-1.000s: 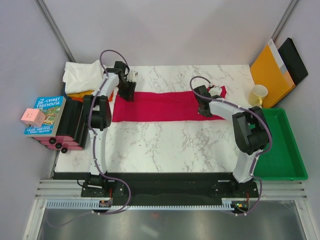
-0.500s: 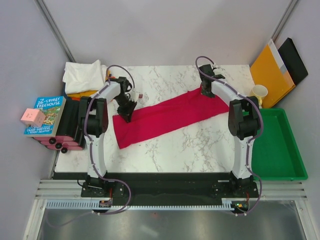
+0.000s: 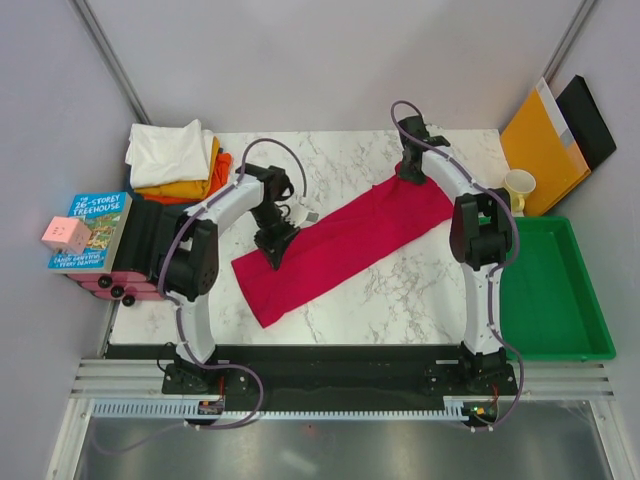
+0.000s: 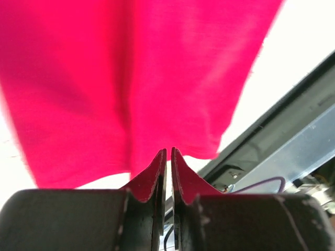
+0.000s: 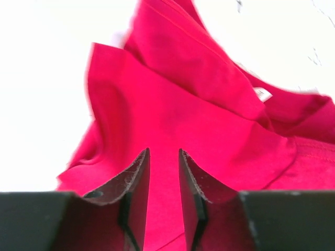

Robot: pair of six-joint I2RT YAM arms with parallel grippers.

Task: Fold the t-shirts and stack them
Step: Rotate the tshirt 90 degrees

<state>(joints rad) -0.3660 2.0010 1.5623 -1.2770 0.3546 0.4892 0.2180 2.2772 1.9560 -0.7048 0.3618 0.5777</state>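
- Your left gripper (image 3: pixel 273 252) is pinching the near-left end of the long, folded crimson red cotton t-shirt (image 3: pixel 350 235), and your right gripper (image 3: pixel 409 172) is partly open over its far end.
- The shirt stretches diagonally across mid-table, toward the far-right corner.
- Looks mid-fold: next, bring both ends together evenly.

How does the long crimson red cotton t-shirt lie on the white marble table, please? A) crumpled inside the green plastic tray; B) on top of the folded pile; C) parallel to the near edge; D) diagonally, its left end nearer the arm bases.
D: in the top view the crimson red cotton t-shirt slants across the white marble table, from the left gripper nearer the bases up to the right gripper at the far side.
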